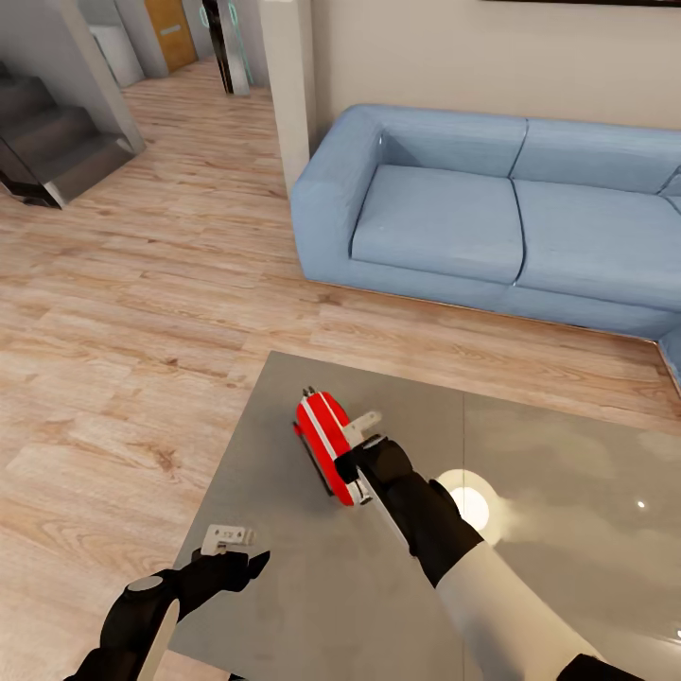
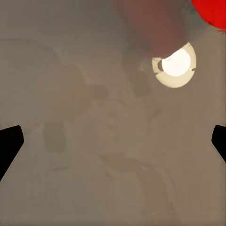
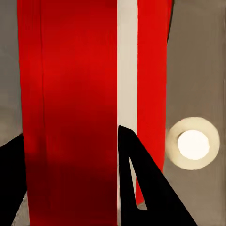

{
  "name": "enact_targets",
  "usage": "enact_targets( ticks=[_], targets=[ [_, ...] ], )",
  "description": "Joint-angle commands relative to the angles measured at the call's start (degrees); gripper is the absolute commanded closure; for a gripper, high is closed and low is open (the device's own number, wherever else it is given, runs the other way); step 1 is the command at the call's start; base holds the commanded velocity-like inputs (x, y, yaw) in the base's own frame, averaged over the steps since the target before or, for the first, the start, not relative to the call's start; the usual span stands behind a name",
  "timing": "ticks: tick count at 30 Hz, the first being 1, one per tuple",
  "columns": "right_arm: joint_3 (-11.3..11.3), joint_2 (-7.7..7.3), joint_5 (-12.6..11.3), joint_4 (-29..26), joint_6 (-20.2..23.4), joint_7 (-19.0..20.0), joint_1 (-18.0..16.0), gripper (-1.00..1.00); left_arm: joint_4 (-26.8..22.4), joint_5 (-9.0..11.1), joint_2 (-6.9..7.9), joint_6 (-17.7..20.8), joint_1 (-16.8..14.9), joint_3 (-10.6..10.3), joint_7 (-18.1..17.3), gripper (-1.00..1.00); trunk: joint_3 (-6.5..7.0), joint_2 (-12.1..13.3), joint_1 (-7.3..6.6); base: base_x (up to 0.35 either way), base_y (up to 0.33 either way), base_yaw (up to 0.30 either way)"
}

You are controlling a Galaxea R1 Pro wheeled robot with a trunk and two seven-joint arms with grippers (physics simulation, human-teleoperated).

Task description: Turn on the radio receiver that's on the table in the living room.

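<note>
In the head view the red radio (image 1: 326, 443) is held just above the grey table (image 1: 312, 567), just left of the frame's centre, its white stripes running lengthwise. The right gripper (image 1: 364, 463) is reaching in from the lower right and is sitting against the radio's near end; a pale bracket on the gripper is pointing out past the radio's right side, and the fingers are holding the radio. In the right wrist view the radio (image 3: 89, 94) is taking up most of the frame, with one dark finger (image 3: 141, 188) lying over its white stripe and the other at the lower left edge, so the jaws are standing apart on either side of the body. The left gripper (image 1: 230, 553) is hovering over the table's near left corner at the lower left of the head view, its jaws spread wide with nothing between them. The blue sofa (image 1: 492, 218) is standing beyond the table on the wood floor (image 1: 142, 331).
</note>
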Motion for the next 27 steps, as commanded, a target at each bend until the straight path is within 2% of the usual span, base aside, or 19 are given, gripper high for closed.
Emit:
enact_targets(
  ticks=[1, 4, 5, 6, 7, 15, 24, 26, 27],
  targets=[
    [0.0, 0.00, 0.0, -5.2, 0.6, 0.1, 0.0, 1.00, 0.0, 0.0, 0.00, 0.0, 0.0, 0.0, 0.0, -1.00, 0.00, 0.0, 0.00, 0.000, 0.000, 0.000],
    [0.0, 0.00, -0.1, -14.7, 3.7, 0.2, 0.0, 1.00, 0.0, 0.0, 0.00, 0.0, 0.0, 0.0, 0.0, -1.00, 0.00, 0.0, 0.00, 0.000, 0.000, 0.000],
    [0.2, 0.00, -0.1, -21.2, 7.5, 0.2, 0.0, 1.00, 0.0, 0.0, 0.00, 0.0, 0.0, 0.0, 0.0, -1.00, 0.00, 0.0, 0.00, 0.000, 0.000, 0.000],
    [0.7, 0.00, -0.1, -25.4, 7.5, 0.2, 0.0, 1.00, 0.0, 0.0, 0.00, 0.0, 0.0, 0.0, 0.0, -1.00, 0.00, 0.0, 0.00, 0.000, 0.000, 0.000],
    [1.3, 0.00, -0.1, -26.9, 7.5, 0.2, 0.0, 1.00, 0.0, 0.0, 0.00, 0.0, 0.0, 0.0, 0.0, -1.00, 0.00, 0.0, 0.00, 0.000, 0.000, 0.000],
    [3.6, 0.00, 0.0, -29.6, 7.5, 0.1, 0.0, 1.00, 0.0, 0.0, 0.00, 0.0, 0.0, 0.0, 0.0, -1.00, 0.00, 0.0, 0.00, 0.000, 0.000, 0.000],
    [3.6, 0.00, 0.0, -29.7, 7.5, -0.4, 0.0, 1.00, 0.0, 0.0, 0.00, 0.2, 0.0, 0.0, 0.0, -1.00, 0.00, 0.0, 0.00, 0.000, 0.000, 0.000],
    [3.7, 0.00, 0.0, -29.7, 7.5, -3.3, 0.0, 1.00, 0.0, 0.1, 0.00, 0.4, 0.0, 0.1, -0.1, -1.00, 0.00, 0.0, 0.00, 0.000, 0.000, 0.000],
    [3.7, -0.46, 0.0, -29.7, 7.5, -4.7, 0.0, 1.00, 0.0, 0.1, 0.00, 0.4, 0.0, 0.2, -0.1, -1.00, 0.00, 0.0, 0.00, 0.000, 0.000, 0.000]
  ],
)
